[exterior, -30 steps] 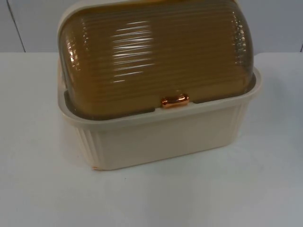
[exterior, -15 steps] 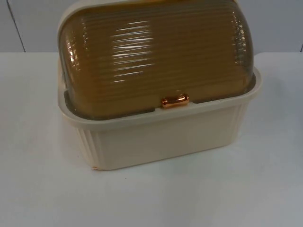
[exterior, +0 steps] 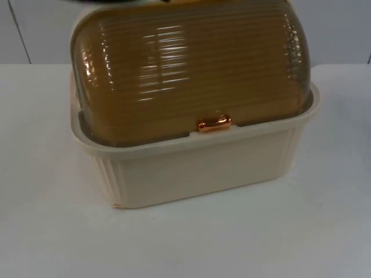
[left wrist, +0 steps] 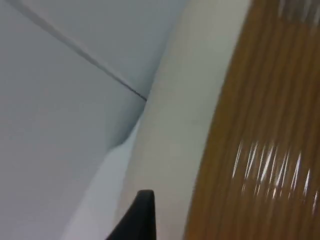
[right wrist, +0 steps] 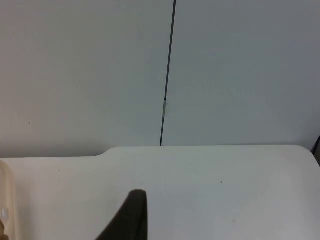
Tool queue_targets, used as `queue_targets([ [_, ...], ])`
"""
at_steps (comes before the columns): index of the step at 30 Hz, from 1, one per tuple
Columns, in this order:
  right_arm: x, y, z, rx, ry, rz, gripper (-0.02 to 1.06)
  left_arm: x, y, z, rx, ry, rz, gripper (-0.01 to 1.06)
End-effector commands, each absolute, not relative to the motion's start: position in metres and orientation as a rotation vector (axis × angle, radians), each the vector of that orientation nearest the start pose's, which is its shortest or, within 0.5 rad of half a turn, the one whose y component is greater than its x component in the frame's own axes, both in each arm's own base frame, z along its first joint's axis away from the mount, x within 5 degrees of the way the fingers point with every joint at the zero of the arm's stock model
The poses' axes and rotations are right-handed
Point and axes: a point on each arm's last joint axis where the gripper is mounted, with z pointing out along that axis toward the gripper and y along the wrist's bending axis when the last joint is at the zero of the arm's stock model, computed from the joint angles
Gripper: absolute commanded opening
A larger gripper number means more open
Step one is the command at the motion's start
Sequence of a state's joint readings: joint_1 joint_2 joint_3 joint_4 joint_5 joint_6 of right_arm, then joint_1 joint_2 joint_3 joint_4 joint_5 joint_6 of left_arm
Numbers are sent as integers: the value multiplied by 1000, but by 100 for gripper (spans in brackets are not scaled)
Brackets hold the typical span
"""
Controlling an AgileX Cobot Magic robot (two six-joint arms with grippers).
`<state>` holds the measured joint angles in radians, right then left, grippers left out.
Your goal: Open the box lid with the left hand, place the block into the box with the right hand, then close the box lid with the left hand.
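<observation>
The left gripper (left wrist: 142, 220) is close against the box: in the left wrist view one black fingertip stands just beside the cream frame of the box (left wrist: 175, 125), with the ribbed amber lid (left wrist: 260, 150) running past it; whether its fingers are spread or pressed together I cannot tell, since a single tip is all that can be made out. In the top view a dark edge sits at about 11 o'clock from the lid's middle, at the lid's crown, which I take to be part of that arm, above the back of the box. The right gripper (right wrist: 131, 217) waits well apart, over bare white table (right wrist: 210, 185) facing the grey partition wall (right wrist: 100, 75), a sliver of cream box at its 9 o'clock; its fingers' state I cannot tell either. Outward from there, the top view has the box (exterior: 197, 174) standing mid-table with the domed lid (exterior: 185, 69) fully down, its copper-coloured handle (exterior: 214, 123) at 6 o'clock on the lid's front rim. I judge this to be the very first step, the approach to open the lid; nothing is yet lifted. The next move calls for the left gripper to come round to that small handle, or to catch the lid's front edge, and roll the dome back toward 12 o'clock. The block cannot be made out. No brand, label or writing can be read on the box, lid or table.
</observation>
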<state>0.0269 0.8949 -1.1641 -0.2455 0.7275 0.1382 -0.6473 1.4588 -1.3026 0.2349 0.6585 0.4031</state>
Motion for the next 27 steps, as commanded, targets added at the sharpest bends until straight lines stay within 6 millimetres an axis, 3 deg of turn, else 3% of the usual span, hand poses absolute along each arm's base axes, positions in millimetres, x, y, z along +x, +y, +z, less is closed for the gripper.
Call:
queue_targets([
  [1,164,-11,448,43,1901,-176,99,269,-197,352,1368,1803,234,103],
  [3,164,-11,448,43,1901,-176,99,265,-215,343,1536,1672,415,103],
  [5,164,-12,448,42,1901,-180,99,261,-227,335,1580,1623,498,103],
  [11,164,-12,448,41,1902,-184,99,251,-254,322,1497,1614,428,103],
  [13,164,-12,448,41,1902,-184,99,249,-255,320,1507,1604,435,103],
  [17,164,-12,448,41,1902,-184,99,236,-256,282,1580,1506,494,103],
  [27,164,-12,449,38,1891,-186,99,224,-248,244,1540,1551,393,103],
])
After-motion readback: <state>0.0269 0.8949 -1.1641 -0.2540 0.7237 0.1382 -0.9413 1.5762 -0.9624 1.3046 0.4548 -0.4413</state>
